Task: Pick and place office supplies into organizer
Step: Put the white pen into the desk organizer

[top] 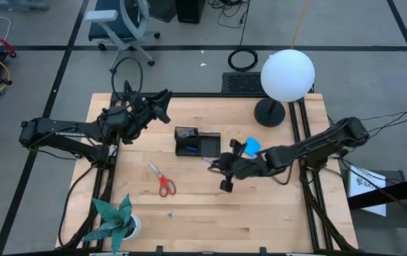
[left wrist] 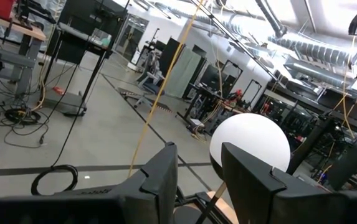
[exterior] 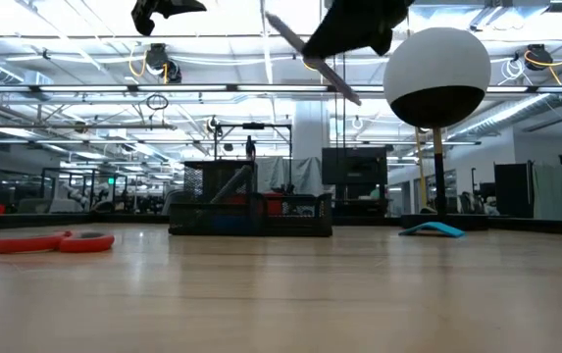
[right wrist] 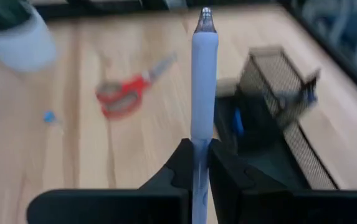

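Right wrist view: the right gripper is clamped on a pale pen, raised above the table just beside the black organizer. Red scissors lie near the organizer; a blue notepad lies beyond it. The left gripper, fingers narrowly parted, hovers empty, well apart from the organizer.

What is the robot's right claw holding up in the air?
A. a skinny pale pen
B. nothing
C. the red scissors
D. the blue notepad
A: the right gripper pinches a slim pale pen, while the red-handled scissors and bright blue square notepad lie on the wooden table.
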